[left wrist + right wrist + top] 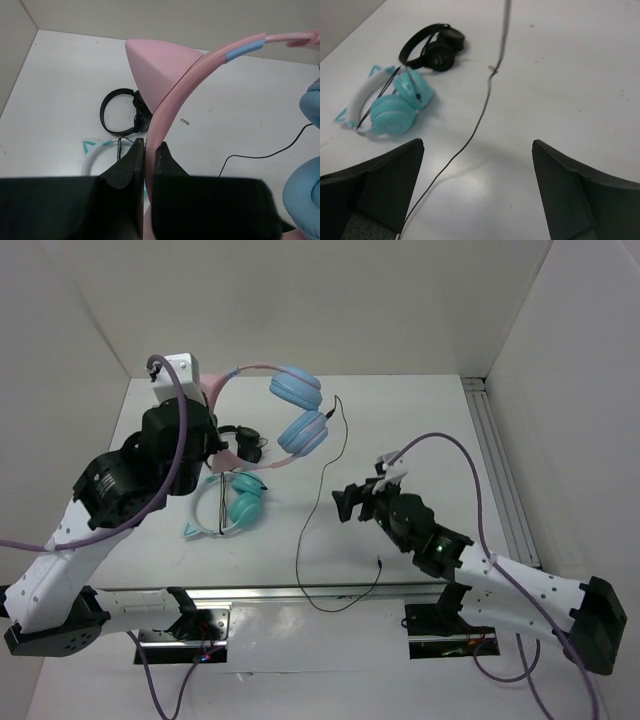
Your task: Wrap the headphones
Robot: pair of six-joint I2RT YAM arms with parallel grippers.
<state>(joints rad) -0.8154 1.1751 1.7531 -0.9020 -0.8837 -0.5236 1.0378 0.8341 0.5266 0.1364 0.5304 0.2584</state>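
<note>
Two claws: my left claw [148, 150] was clamped on the pink headband [172, 100]; my right claw [477, 150] stood apart, empty.
Headphones [298, 410]: held up at 11 o'clock; light, stiff.
Cable [322, 485]: thin, limp, trailing toward 6 o'clock; I judged its free end the spot to pinch.

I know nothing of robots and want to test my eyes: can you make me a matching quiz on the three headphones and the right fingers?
Things:
1. pink headphones
2. teal headphones
3. black headphones
4. right fingers

States:
A. open, near the cable
B. lying flat, nearest the arms' bases
C. band pinched in the left fingers
D. lying flat, behind the teal pair

Pairs: 1-C, 2-B, 3-D, 4-A
</note>
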